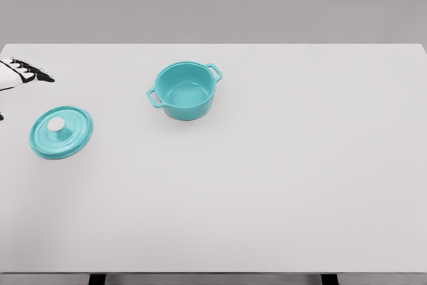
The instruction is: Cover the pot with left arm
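Fingers (37, 73) of the left hand (23, 73) poke in at the picture's left edge, up and to the left of the lid (61, 133); they look dark-tipped, stretched out and slightly spread, holding nothing. The rest of the hand is cut off by the frame, so the grip stance is a partial read only. The right arm does not show.

The lid itself lies flat on the white table (267, 198), knob (56, 124) up, untouched and apart from the hand. To the right of the lid and a little farther back stands the pot (185, 91), open and empty, well apart from the lid, with one handle toward the lid side and one on its far right.

Risks, as I judge them: the knob is small and pale, so a hand descending off-centre could press the lid's sloped top and skid it along the smooth table instead of pinching it. A weak pinch could let the lid tilt or drop during the carry rightward. At the pot, a low approach could knock the near handle and shove the pot; a skewed release could leave the lid resting crooked on the rim.
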`<state>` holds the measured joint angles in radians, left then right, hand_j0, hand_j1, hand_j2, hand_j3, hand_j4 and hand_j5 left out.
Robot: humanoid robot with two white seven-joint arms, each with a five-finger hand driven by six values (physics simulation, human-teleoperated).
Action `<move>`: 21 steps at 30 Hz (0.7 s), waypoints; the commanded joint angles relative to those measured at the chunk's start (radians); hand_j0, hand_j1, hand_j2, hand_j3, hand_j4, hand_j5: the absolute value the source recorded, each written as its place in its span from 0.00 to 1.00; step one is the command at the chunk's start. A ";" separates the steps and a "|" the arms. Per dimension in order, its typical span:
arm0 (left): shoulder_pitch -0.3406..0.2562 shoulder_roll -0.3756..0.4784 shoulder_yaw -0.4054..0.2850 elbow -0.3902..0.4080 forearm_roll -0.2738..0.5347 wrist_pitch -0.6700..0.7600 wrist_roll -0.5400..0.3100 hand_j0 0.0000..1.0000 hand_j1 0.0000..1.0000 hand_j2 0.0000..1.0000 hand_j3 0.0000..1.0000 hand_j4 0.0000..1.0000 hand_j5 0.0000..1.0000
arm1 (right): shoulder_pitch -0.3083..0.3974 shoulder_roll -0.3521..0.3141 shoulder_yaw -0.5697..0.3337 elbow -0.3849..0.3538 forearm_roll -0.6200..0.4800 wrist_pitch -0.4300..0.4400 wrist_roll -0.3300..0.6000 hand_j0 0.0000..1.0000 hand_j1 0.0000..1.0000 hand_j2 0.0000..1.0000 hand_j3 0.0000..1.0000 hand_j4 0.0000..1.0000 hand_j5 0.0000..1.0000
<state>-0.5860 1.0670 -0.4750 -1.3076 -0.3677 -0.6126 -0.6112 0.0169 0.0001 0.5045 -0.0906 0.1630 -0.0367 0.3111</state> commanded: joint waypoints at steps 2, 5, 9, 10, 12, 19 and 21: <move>-0.018 0.011 -0.089 0.039 -0.005 0.002 0.000 1.00 1.00 1.00 1.00 1.00 1.00 | 0.000 0.000 0.000 0.000 0.000 0.000 0.000 1.00 1.00 1.00 1.00 1.00 1.00; -0.141 -0.054 -0.226 0.060 -0.002 0.002 0.000 1.00 1.00 1.00 1.00 1.00 1.00 | 0.000 0.000 0.000 0.000 0.000 0.000 0.000 1.00 1.00 1.00 1.00 1.00 1.00; -0.170 -0.144 -0.234 0.205 0.001 0.002 0.000 1.00 1.00 1.00 1.00 1.00 1.00 | 0.000 0.000 0.000 0.000 0.000 0.000 0.000 1.00 1.00 1.00 1.00 1.00 1.00; -0.170 -0.148 -0.246 0.203 0.003 0.002 0.000 1.00 1.00 1.00 1.00 1.00 1.00 | 0.000 0.000 0.000 0.000 0.000 0.000 0.000 1.00 1.00 1.00 1.00 1.00 1.00; -0.175 -0.150 -0.269 0.205 0.004 0.002 0.000 1.00 1.00 1.00 1.00 1.00 1.00 | 0.000 0.000 0.000 0.000 0.000 0.000 0.000 1.00 1.00 1.00 1.00 1.00 1.00; -0.173 -0.147 -0.277 0.206 0.067 0.002 0.000 1.00 1.00 1.00 1.00 1.00 1.00 | 0.000 0.000 0.000 0.000 0.000 0.000 0.000 1.00 1.00 1.00 1.00 1.00 1.00; -0.172 -0.144 -0.278 0.206 0.087 0.002 0.000 1.00 1.00 1.00 1.00 1.00 1.00 | 0.000 0.000 0.000 0.000 0.000 0.000 0.000 1.00 1.00 1.00 1.00 1.00 1.00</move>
<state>-0.7563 0.9209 -0.7514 -1.1025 -0.3079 -0.6133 -0.6113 0.0169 0.0001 0.5045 -0.0906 0.1630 -0.0367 0.3111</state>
